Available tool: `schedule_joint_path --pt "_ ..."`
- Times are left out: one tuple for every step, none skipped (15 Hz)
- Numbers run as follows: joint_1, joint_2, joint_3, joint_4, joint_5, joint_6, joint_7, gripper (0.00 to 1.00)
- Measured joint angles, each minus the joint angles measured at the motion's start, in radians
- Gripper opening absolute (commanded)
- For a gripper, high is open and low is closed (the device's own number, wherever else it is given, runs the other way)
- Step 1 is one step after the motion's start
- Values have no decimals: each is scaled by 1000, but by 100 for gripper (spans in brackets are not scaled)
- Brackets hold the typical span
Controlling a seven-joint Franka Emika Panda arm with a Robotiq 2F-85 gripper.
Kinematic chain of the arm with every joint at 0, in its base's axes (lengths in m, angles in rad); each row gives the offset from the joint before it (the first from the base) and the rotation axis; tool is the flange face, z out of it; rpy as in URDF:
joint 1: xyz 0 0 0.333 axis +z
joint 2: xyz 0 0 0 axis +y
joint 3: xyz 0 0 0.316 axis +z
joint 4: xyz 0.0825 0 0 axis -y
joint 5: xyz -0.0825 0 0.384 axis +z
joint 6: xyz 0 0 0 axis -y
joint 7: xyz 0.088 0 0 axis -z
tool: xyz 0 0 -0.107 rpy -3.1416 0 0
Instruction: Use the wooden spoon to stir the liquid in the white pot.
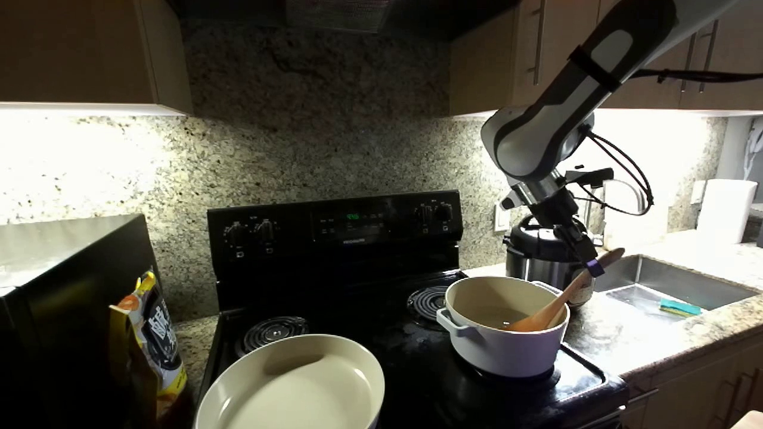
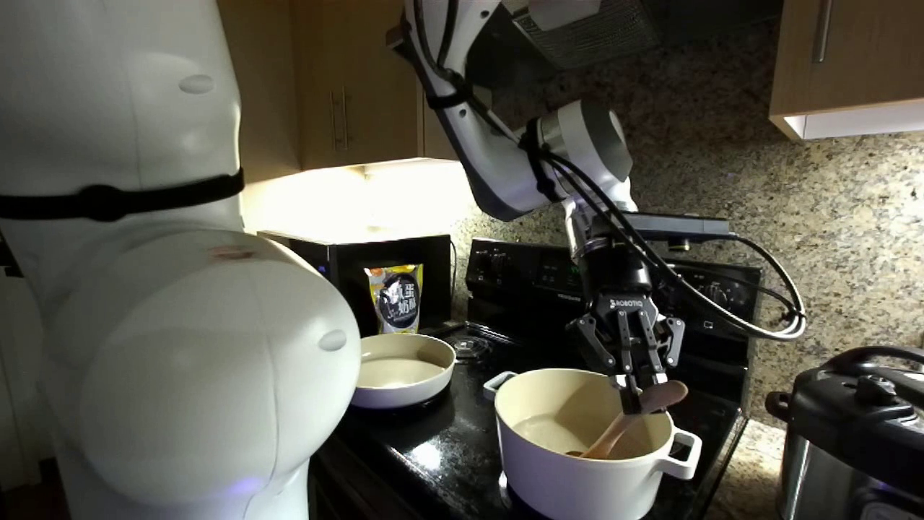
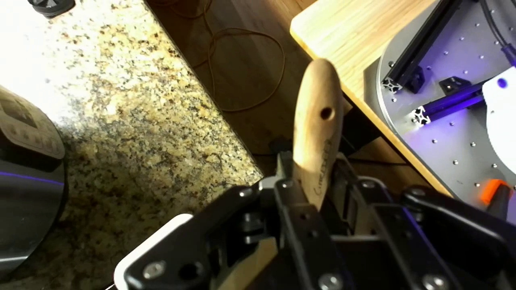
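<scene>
The white pot [image 1: 506, 351] stands on the front right burner; it also shows in an exterior view [image 2: 577, 484]. The tan-brown liquid [image 2: 541, 431] lies low inside it. The wooden spoon [image 1: 557, 310] leans tilted in the pot, its lower end down inside and its handle rising over the rim. My gripper [image 1: 591, 267] is shut on the spoon's handle just above the pot's rim, and shows in an exterior view [image 2: 641, 397]. In the wrist view, the spoon's handle [image 3: 318, 117] sticks out between the fingers [image 3: 310, 171]. The spoon's lower end is partly hidden by the pot wall.
The wide cream-white bowl [image 1: 298, 387] sits on the front left of the black stove [image 1: 411, 369]. A black-and-steel cooker [image 1: 545, 265] stands right behind the pot on the counter. A sink [image 1: 709, 286] with a sponge [image 1: 679, 307] lies farther right. A yellow bag [image 1: 158, 339] is left.
</scene>
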Motion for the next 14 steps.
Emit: schedule_joint_path --pt "11 5 10 13 0 -23 2 9" --pt "21 13 21 30 0 -49 4 9" --pt "32 25 32 48 0 -75 8 9" --pt "43 40 41 69 0 -100 13 9" --pt "53 58 50 92 0 -123 17 9" --pt "61 80 57 117 1 -141 18 9" --pt "67 101 61 142 3 -154 18 9" --pt "72 123 63 168 10 -162 18 9" --pt "75 144 63 192 17 -165 18 9" --pt "75 163 63 215 25 -166 18 9" --pt "75 180 63 236 35 -167 18 9" --pt "74 195 62 255 47 -169 18 9" --pt "72 208 61 272 59 -171 18 9" --pt "71 219 59 286 68 -174 19 9"
